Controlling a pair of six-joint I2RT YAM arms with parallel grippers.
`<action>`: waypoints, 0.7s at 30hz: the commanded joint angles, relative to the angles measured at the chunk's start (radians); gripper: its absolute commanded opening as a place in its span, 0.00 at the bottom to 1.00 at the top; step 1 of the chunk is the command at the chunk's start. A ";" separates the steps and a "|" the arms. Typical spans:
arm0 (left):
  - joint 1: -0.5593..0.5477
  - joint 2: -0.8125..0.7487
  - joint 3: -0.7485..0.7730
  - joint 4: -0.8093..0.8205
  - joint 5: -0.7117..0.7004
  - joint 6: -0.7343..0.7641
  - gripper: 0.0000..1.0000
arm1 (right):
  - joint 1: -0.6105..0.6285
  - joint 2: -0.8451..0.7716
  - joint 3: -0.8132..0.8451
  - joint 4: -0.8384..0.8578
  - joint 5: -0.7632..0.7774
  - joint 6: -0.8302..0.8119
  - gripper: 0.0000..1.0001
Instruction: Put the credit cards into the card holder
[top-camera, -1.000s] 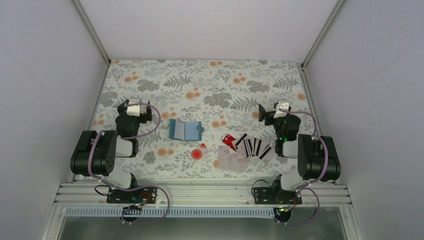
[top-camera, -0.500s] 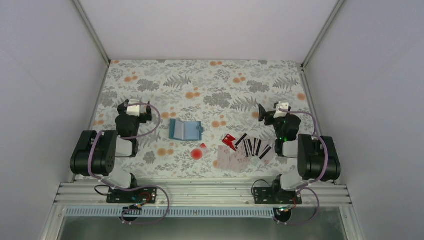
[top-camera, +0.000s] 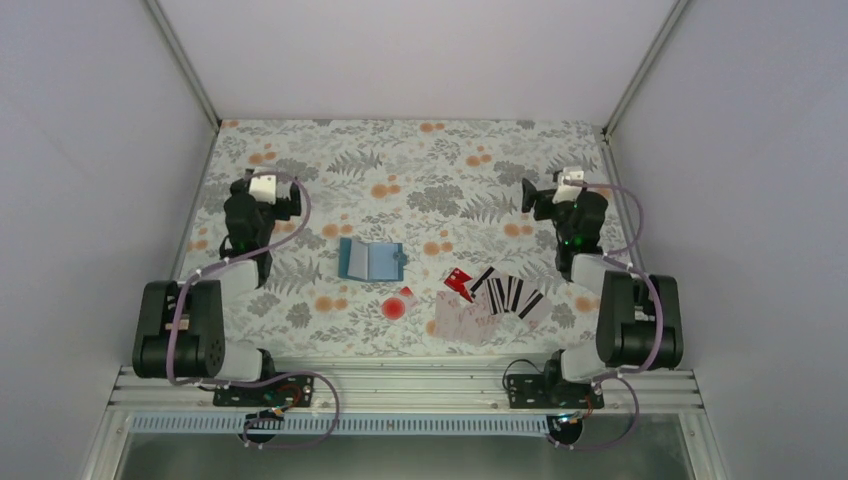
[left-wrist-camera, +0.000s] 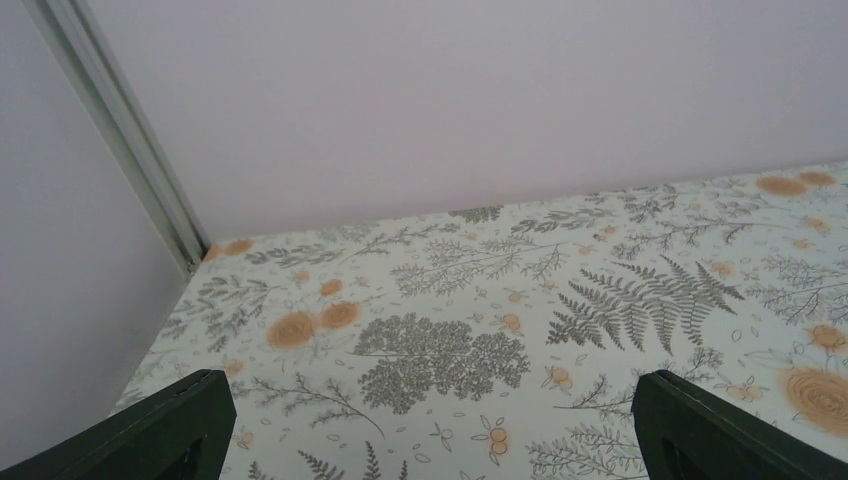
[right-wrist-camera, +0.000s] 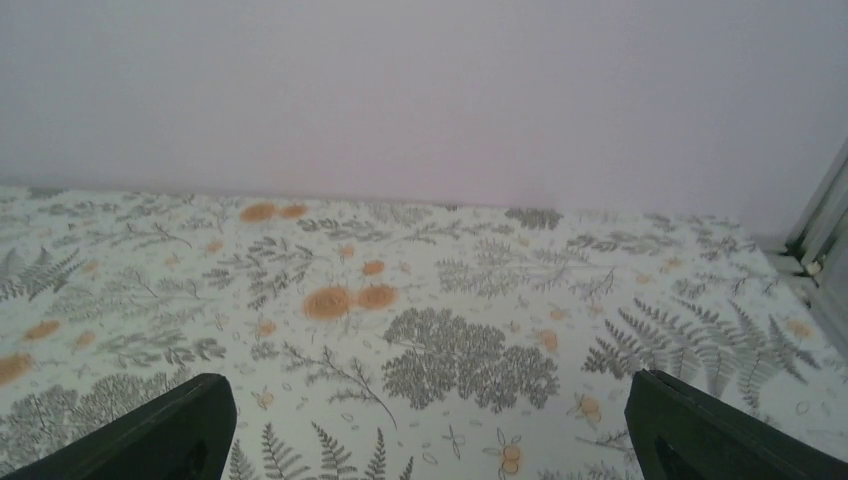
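1. The card holder (top-camera: 370, 260), a small blue book-like folder, lies open and flat on the counter (top-camera: 420, 160), a little left of centre.
2. The credit cards (top-camera: 508, 295) are thin pale rectangles, each with a black stripe. They lie fanned in an overlapping row to the right of the card holder and slightly nearer. A red card (top-camera: 459, 284) sits at the left end of the row.
3. A round red spot (top-camera: 394, 308) lies between the card holder and the row, toward the near edge.
4. The left hand (top-camera: 262, 186) hangs over the far left of the counter and the right hand (top-camera: 558, 190) over the far right. Both are well apart from the card holder and the credit cards.
5. Only the overhead view shows the card holder and credit cards. Each wrist view shows two black fingers (left-wrist-camera: 170, 430) at its lower corners, spread wide with only bare counter between them. Both hands are released and empty.
6. The counter covering is pale and matt, printed with grey ferns and orange blooms. Plain pale walls (top-camera: 420, 60) enclose it, with aluminium rails (top-camera: 182, 62) in the far corners.
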 joint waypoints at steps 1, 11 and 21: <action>0.001 -0.078 0.125 -0.344 0.010 0.007 1.00 | 0.014 -0.110 0.071 -0.235 0.020 -0.004 0.99; 0.001 -0.147 0.616 -0.983 0.035 -0.153 1.00 | 0.018 -0.311 0.392 -0.721 0.014 0.065 0.99; 0.004 -0.132 0.906 -1.337 -0.012 -0.439 1.00 | 0.019 -0.368 0.672 -1.066 0.183 0.392 0.99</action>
